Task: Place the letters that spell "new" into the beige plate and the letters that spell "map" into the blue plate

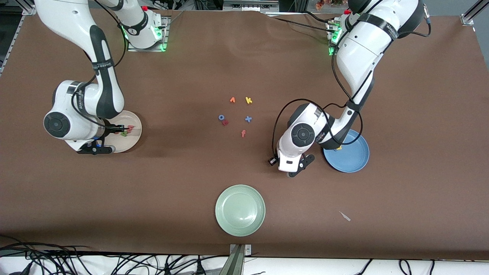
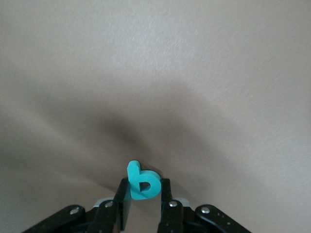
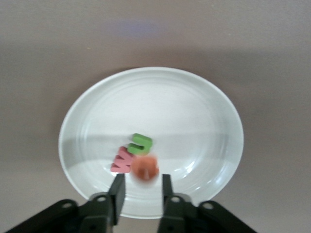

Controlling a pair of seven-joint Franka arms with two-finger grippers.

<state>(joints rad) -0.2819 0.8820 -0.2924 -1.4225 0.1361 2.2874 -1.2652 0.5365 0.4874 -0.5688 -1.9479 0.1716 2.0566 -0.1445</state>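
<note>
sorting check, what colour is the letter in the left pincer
Teal; the letter b shows best in the left wrist view.

The front view looks down from high across the desk (image 1: 244,57) toward both robot bases. Each wrist view sits close above its own pincer; the right one shares the beige plate (image 3: 150,104) with the front view.

Even overhead light is cast; soft shadows are thrown beneath both arms, the orange e (image 3: 145,168) is motion-blurred, and green base lights glow
</note>
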